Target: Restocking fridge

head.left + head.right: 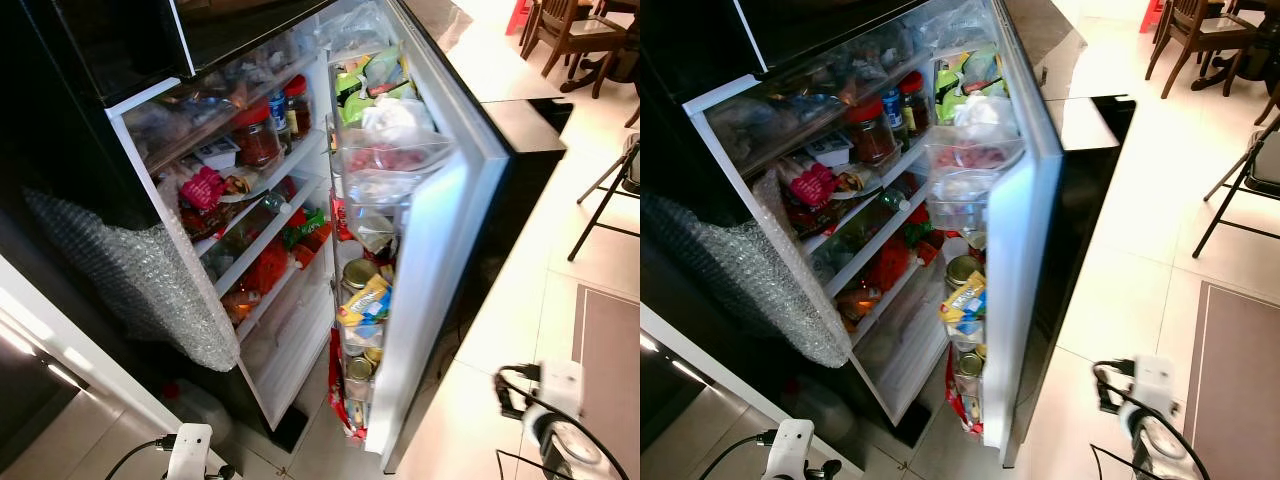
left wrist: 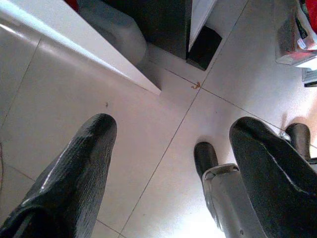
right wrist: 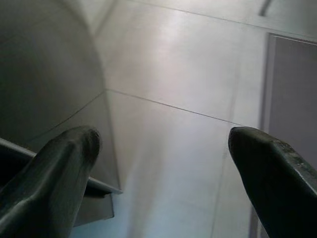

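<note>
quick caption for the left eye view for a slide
Open fridge door reveals crowded shelves and packed door bins, a red-lidded jar on the upper shelf, bubble wrap draped beside it.

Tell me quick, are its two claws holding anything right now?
Left gripper: open, holding nothing, hanging over the floor tiles.
Right gripper: open, holding nothing, also over the floor.

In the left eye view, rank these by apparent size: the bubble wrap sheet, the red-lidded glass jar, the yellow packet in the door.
1. Clear bubble wrap sheet, though nearest the camera.
2. Red-lidded glass jar.
3. Yellow packet; close to the jar, so unsure.
</note>
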